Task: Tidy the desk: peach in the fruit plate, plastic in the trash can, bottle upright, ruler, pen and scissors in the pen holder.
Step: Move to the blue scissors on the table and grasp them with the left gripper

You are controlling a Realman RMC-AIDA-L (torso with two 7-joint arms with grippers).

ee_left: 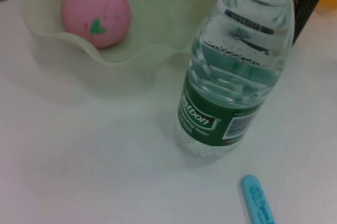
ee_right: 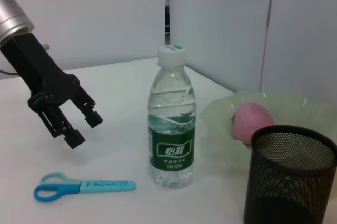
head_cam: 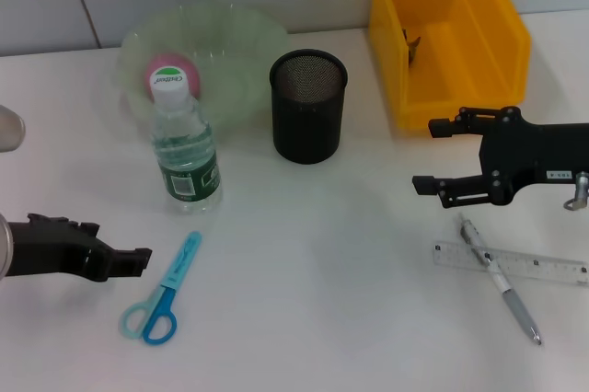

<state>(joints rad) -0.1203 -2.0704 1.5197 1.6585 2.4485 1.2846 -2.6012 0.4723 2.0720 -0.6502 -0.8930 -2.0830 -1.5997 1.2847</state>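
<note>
The peach [head_cam: 168, 74] is already sitting in the fruit plate [head_cam: 241, 42] at the upper left of the head frame, and the bottle [head_cam: 185, 148] is standing upright just in front of that plate, so those two chores look finished. The mesh pen holder [head_cam: 308, 105] is waiting empty at upper centre, beside the yellow trash can [head_cam: 448, 38] at upper right. The scissors [head_cam: 165, 292] are lying flat on the table [head_cam: 313, 272] at lower left; the ruler [head_cam: 511, 261] and pen [head_cam: 500, 279] are lying crossed at lower right. The left hand [head_cam: 140, 261] is hovering tilted downward at the left edge, fingers spread as the right wrist view shows, just beside the scissors. The right hand [head_cam: 431, 155] is hanging above the pen, jaws spread, holding nothing
</note>
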